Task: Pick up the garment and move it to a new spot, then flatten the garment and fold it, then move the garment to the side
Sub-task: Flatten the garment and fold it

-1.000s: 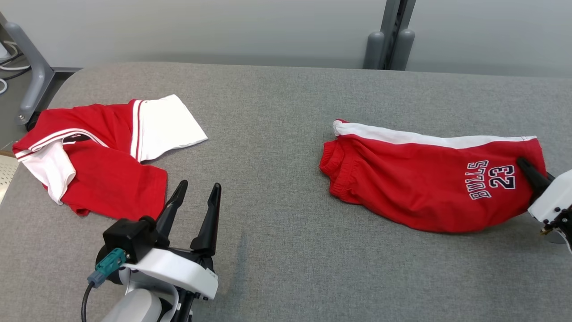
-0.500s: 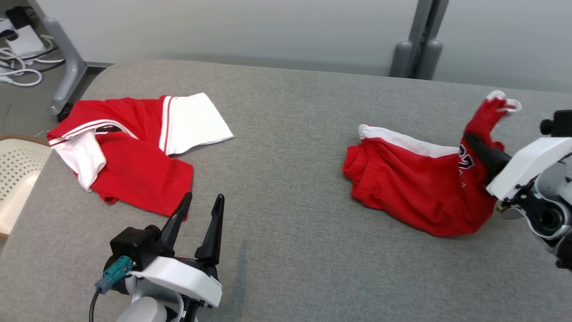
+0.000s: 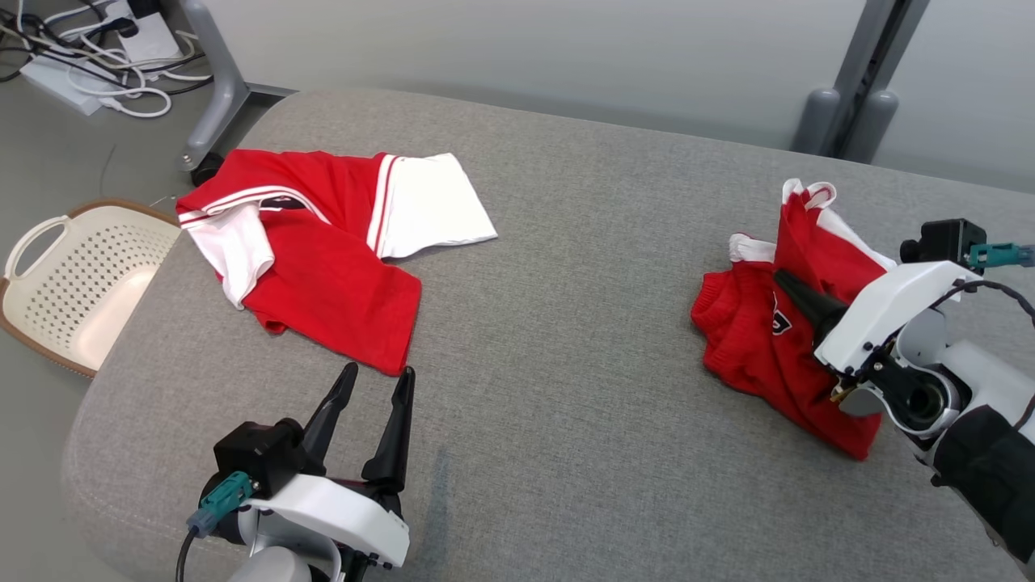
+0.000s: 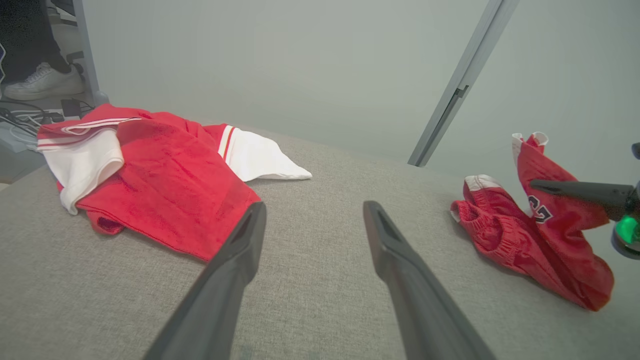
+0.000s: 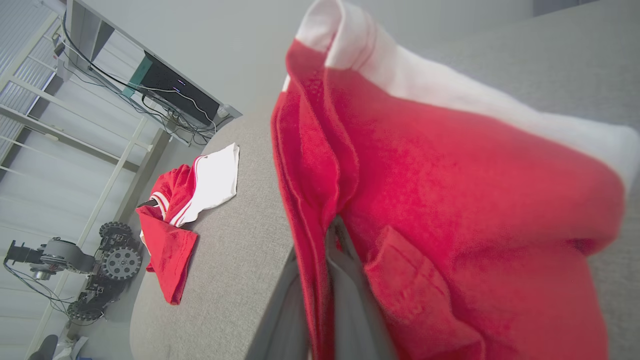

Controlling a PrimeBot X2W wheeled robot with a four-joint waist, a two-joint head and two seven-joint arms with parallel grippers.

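Note:
The garment (image 3: 752, 347) is a pair of red shorts with a white side stripe, bunched at the right of the grey padded table (image 3: 566, 364). My right gripper (image 3: 786, 283) is shut on the garment's printed end, which it holds raised above the table while the waistband end rests on the surface. In the right wrist view the red cloth (image 5: 450, 200) drapes over the shut fingers (image 5: 345, 270). The left wrist view has the garment (image 4: 510, 240) at the right. My left gripper (image 3: 378, 373) (image 4: 315, 207) is open over the front left of the table, holding nothing.
A second red and white garment (image 3: 323, 259) (image 4: 160, 175) lies crumpled at the table's far left. A cream perforated basket (image 3: 81, 267) stands on the floor by the left edge. Cables and a power strip (image 3: 81, 73) lie beyond it, and grey posts (image 3: 849, 105) stand behind.
My right gripper has lifted the garment's printed end and drawn it left, bunching the flat shorts into a heap. The head camera has turned. The left gripper stays open.

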